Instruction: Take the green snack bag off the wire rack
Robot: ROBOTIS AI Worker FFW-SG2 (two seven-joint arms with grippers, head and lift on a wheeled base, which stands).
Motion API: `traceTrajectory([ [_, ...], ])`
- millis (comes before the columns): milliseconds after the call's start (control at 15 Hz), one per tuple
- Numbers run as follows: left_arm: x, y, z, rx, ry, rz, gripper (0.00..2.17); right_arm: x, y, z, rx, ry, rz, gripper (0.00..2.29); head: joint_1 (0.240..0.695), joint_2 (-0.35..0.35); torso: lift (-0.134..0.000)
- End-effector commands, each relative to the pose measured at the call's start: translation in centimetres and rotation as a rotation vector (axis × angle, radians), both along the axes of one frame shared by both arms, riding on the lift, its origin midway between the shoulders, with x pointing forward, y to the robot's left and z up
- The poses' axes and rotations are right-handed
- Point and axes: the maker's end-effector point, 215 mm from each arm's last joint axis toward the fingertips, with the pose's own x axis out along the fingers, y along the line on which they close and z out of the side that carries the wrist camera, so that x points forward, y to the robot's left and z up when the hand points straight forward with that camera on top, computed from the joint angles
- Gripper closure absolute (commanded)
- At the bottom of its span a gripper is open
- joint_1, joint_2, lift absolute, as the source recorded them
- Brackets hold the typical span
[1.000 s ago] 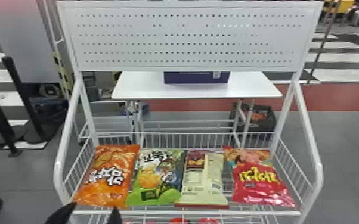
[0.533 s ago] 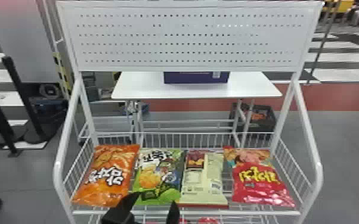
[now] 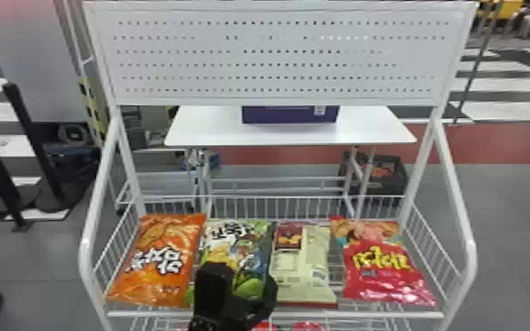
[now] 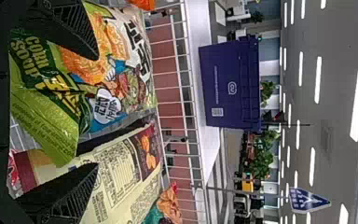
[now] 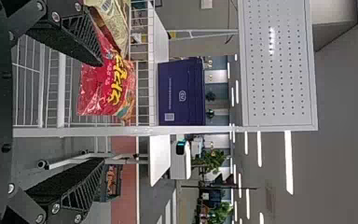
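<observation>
The left end effector (image 3: 242,284) has its two fingers spread apart, over the near end of the green snack bag (image 3: 229,246); in the left wrist view the bag's printed face shows between and beyond the fingertips. The right end effector (image 5: 102,111) also has its fingers apart, with the red snack bag (image 3: 378,273) beyond them. The green bag lies in the basket of the white wire rack (image 3: 343,314), between an orange snack bag (image 3: 158,259) on its left and a cream snack bag (image 3: 303,273), back label up, on its right. The red one is farthest right. Red packages (image 3: 306,326) show low through the wires. Above the basket stands a perforated white panel (image 3: 277,58). Behind the rack, a white bench (image 3: 295,134) carries a dark purple box (image 3: 290,115), and a dark crate (image 3: 380,187) sits on the floor.
</observation>
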Motion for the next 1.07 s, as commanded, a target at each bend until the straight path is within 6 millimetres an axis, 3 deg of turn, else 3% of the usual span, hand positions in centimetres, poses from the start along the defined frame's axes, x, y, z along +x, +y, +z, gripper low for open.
traceTrajectory([
  [0, 0.8, 0.3, -0.8, 0.016, 0.013, 0.006, 0.13, -0.1, -0.2, -0.2, -0.001, 0.005, -0.003, 0.17, 0.499, 0.0, 0.0],
  [200, 0.9, 1.3, -2.3, 0.034, 0.037, 0.018, 0.48, -0.1, -0.2, -0.1, 0.0, 0.002, -0.005, 0.17, 0.499, 0.0, 0.0],
  [400, 0.9, 2.7, -2.7, 0.043, 0.042, 0.057, 1.47, 0.0, -0.1, -0.3, 0.002, 0.005, -0.003, 0.17, 0.499, 0.0, 0.0],
  [467, 0.8, 2.9, -2.8, 0.046, 0.043, 0.068, 1.7, 0.0, -0.1, -0.2, 0.002, 0.002, -0.003, 0.17, 0.499, 0.0, 0.0],
  [1000, -1.0, 1.0, 2.7, -0.028, -0.04, 0.035, 1.74, 0.0, -0.2, -0.1, 0.0, 0.002, 0.0, 0.17, 0.499, 0.0, 0.0],
])
